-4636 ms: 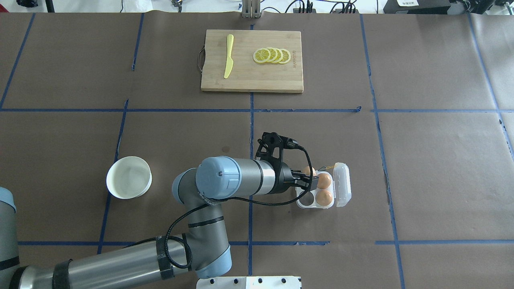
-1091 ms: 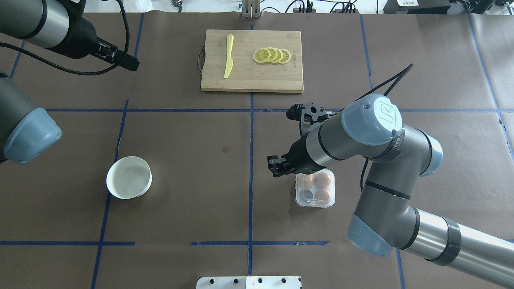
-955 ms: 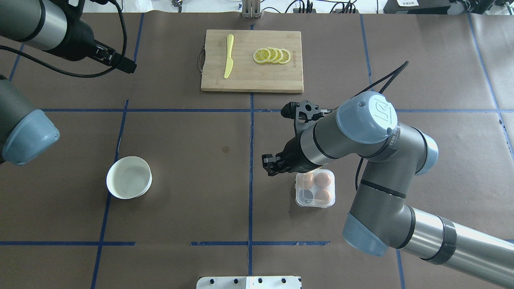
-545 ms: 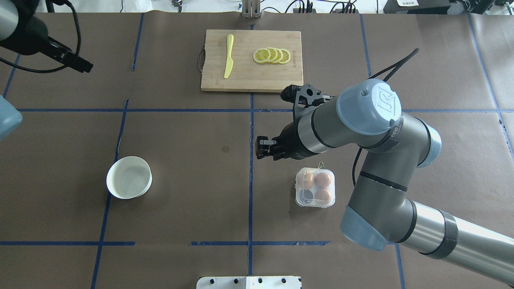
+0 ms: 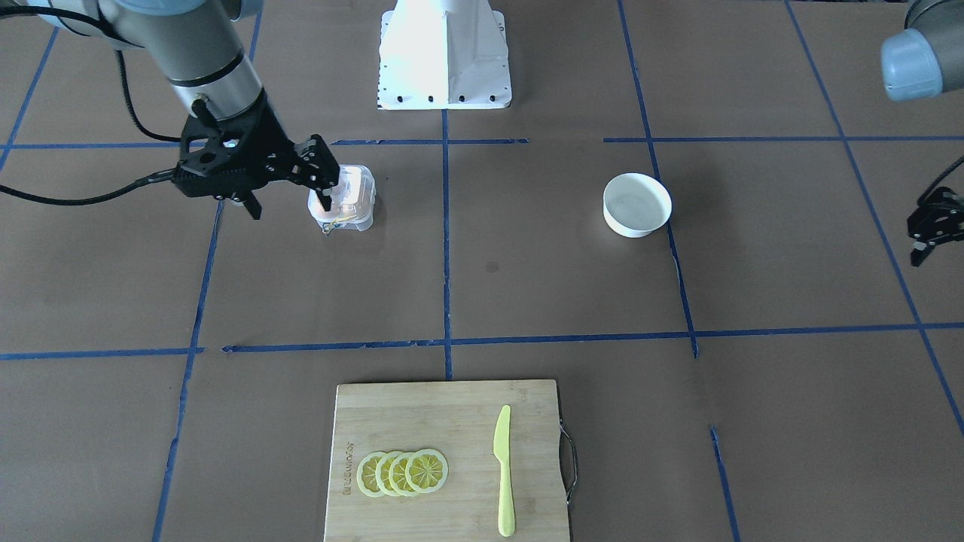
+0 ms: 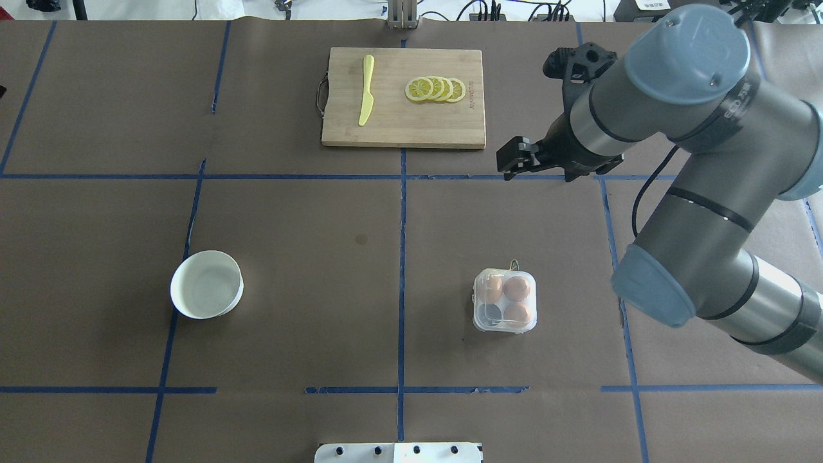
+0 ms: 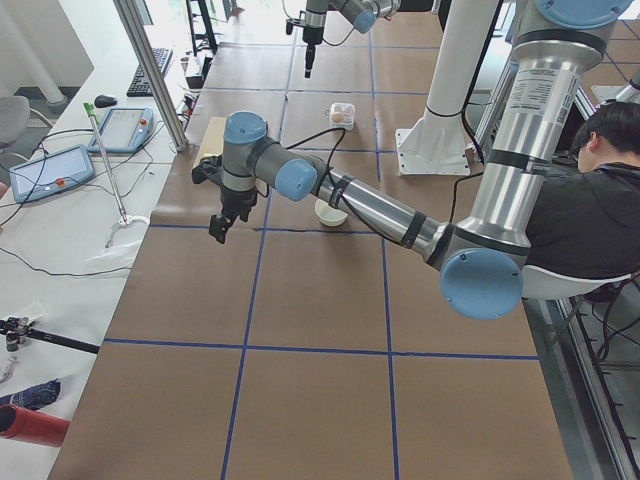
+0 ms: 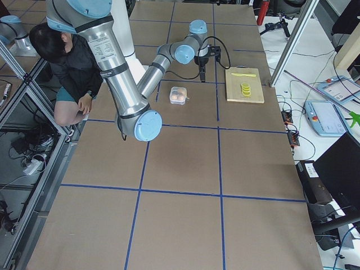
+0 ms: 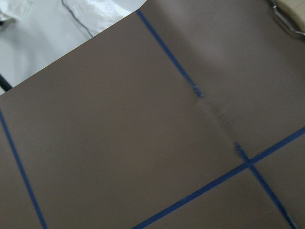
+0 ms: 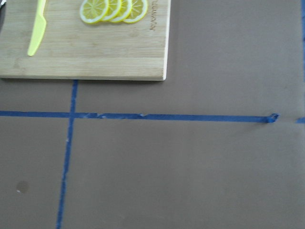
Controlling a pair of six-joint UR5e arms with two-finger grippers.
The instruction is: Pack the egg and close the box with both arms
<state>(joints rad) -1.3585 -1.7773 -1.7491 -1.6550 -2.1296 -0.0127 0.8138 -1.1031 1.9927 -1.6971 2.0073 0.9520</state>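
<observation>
The box [image 6: 505, 300] is a clear plastic carton with its lid shut, lying right of the table's centre. It also shows in the front view [image 5: 345, 197] and the right-side view [image 8: 179, 94]. Three orange-brown eggs lie inside: one egg [image 6: 517, 288] at the back right, two others beside it. The front-left cell is empty. My right gripper [image 6: 508, 159] hangs high, well behind the box near the cutting board's corner. It looks open and empty [image 5: 324, 192]. My left gripper [image 5: 928, 227] is far off at the left table edge, looks open and holds nothing.
A white bowl [image 6: 207, 284] stands at the front left. A wooden cutting board [image 6: 404, 122] with a yellow knife [image 6: 366, 90] and lemon slices [image 6: 436, 89] lies at the back centre. The right arm's elbow [image 6: 656, 296] hangs to the right of the box.
The box lid, open 4.6 s ago with my left gripper at it, is shut. My right gripper has lifted off the box, back and right. My left arm has left the overhead view.
</observation>
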